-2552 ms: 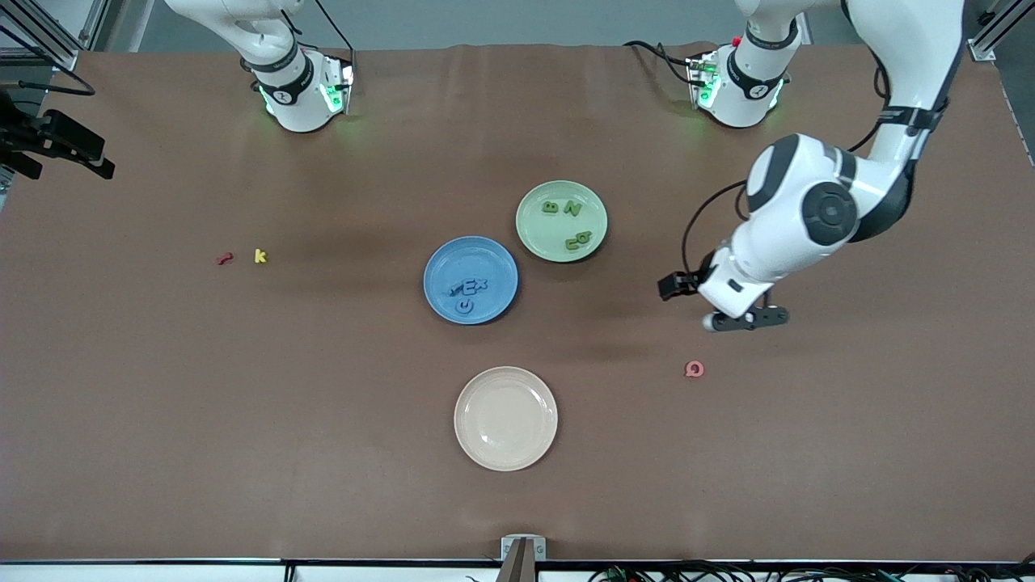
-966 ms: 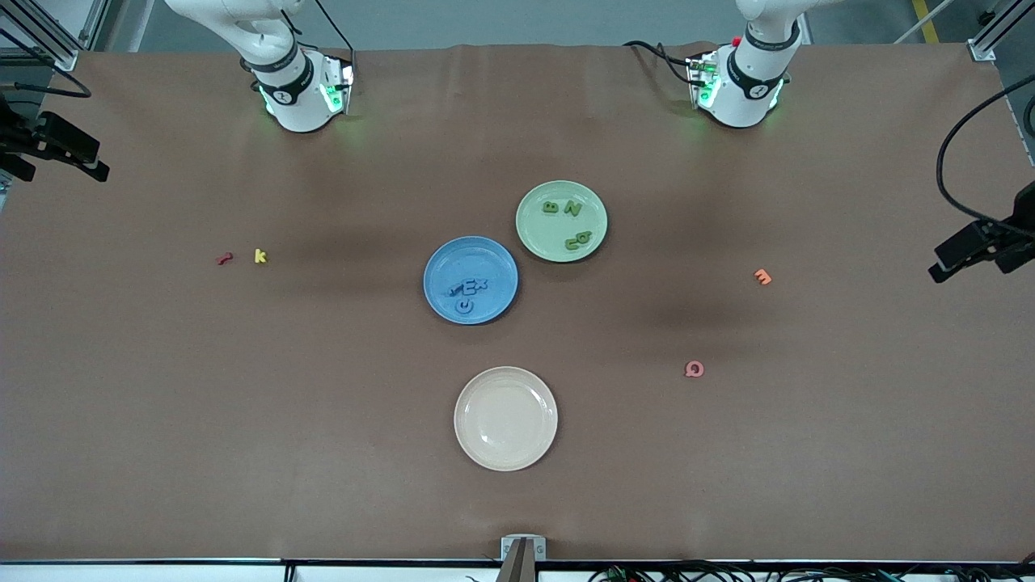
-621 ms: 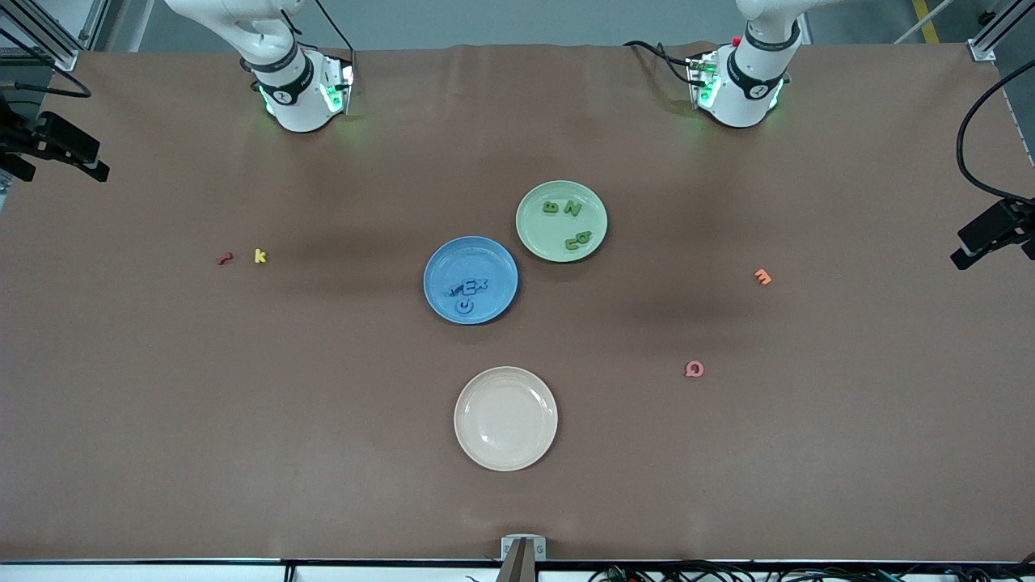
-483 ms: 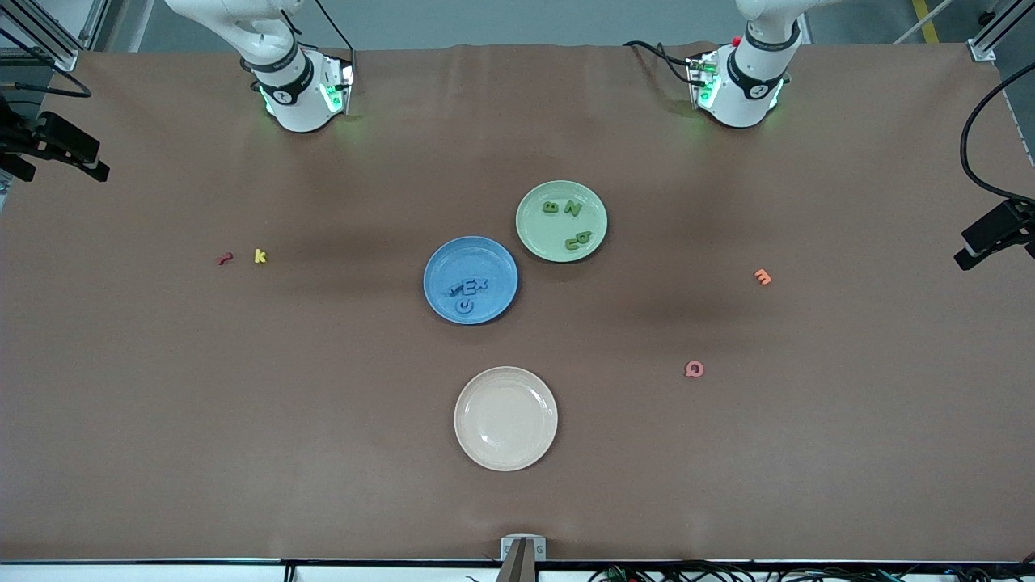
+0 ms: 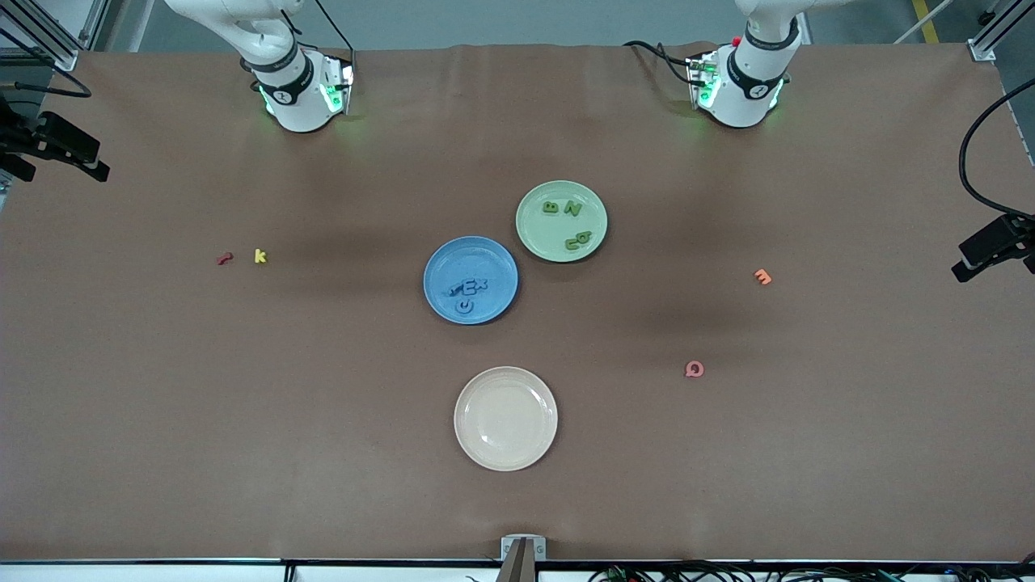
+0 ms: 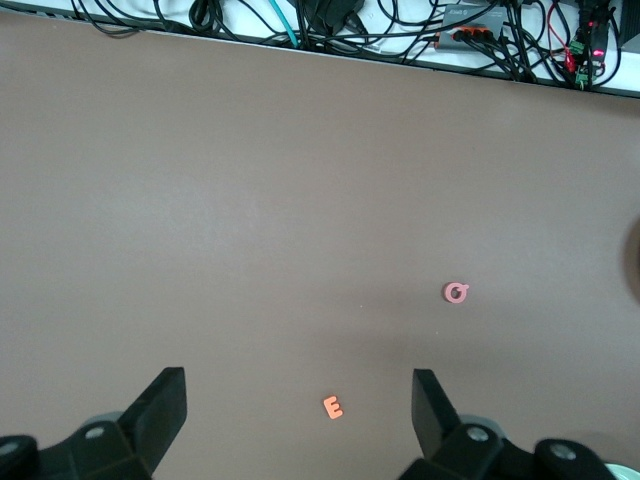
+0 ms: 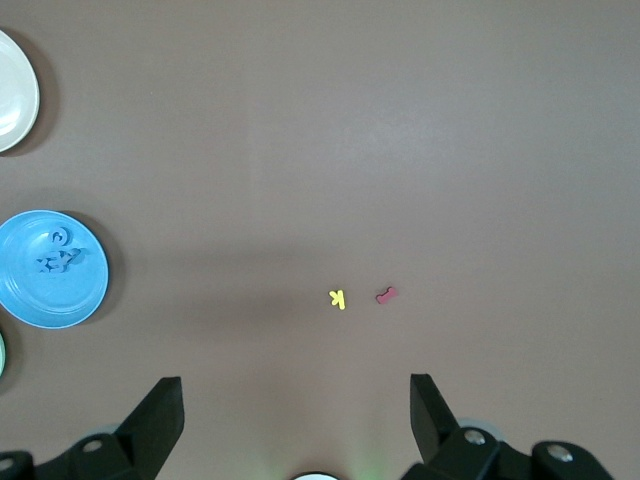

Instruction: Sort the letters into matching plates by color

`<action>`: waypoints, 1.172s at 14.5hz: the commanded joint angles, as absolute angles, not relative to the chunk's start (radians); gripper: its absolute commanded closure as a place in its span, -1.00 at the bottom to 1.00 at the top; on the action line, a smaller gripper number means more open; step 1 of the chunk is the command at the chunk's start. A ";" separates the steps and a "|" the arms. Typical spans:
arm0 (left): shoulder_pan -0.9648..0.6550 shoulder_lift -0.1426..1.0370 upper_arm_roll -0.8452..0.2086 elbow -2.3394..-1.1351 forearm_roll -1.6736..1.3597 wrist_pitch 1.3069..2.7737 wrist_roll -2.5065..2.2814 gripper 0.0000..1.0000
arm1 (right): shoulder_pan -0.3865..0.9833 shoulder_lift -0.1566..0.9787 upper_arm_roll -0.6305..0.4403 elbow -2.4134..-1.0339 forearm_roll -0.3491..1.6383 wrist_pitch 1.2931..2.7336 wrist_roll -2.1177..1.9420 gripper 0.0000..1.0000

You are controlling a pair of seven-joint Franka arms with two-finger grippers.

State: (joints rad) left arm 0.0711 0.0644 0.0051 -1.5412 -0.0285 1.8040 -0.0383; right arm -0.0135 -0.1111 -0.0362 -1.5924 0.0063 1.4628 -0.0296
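Note:
The blue plate (image 5: 441, 260) sits mid-table with several blue letters (image 5: 467, 292) in it, and it also shows in the right wrist view as blue plate (image 7: 30, 300). The green plate (image 5: 534, 233) beside it, closer to the arms' bases, holds several green letters (image 5: 572, 223). My left gripper (image 6: 298, 392) hangs open and empty high over the left arm's end of the table. My right gripper (image 7: 296, 396) hangs open and empty high over the right arm's end. In the front view only black pieces of the hands show at the edges.
A cream plate (image 5: 505, 418) lies nearer the front camera than the blue plate. An orange letter (image 5: 762, 277) and a pink letter (image 5: 694, 369) lie toward the left arm's end. A yellow letter (image 5: 259, 256) and a red letter (image 5: 225, 259) lie toward the right arm's end.
The left arm has pulled away from mid-table to its own end, uncovering the orange letter. The plates, the letters and the right arm have not moved.

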 commanded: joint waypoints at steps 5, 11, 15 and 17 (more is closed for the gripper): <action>-0.120 0.060 0.201 -1.526 -0.031 1.723 -0.021 -0.99 | -0.023 -0.135 -0.031 -1.615 0.006 1.473 -0.084 -1.00; -0.112 -0.018 0.199 -1.637 -0.029 1.712 -0.015 -0.99 | -0.023 -0.135 -0.032 -1.615 0.008 1.471 -0.083 -1.00; -0.057 -0.064 0.141 -1.693 -0.028 1.747 -0.015 -0.99 | -0.023 -0.135 -0.032 -1.615 0.008 1.470 -0.084 -1.00; -0.049 -0.061 0.127 -1.689 -0.028 1.750 -0.017 -0.99 | -0.023 -0.135 -0.031 -1.615 0.006 1.470 -0.084 -1.00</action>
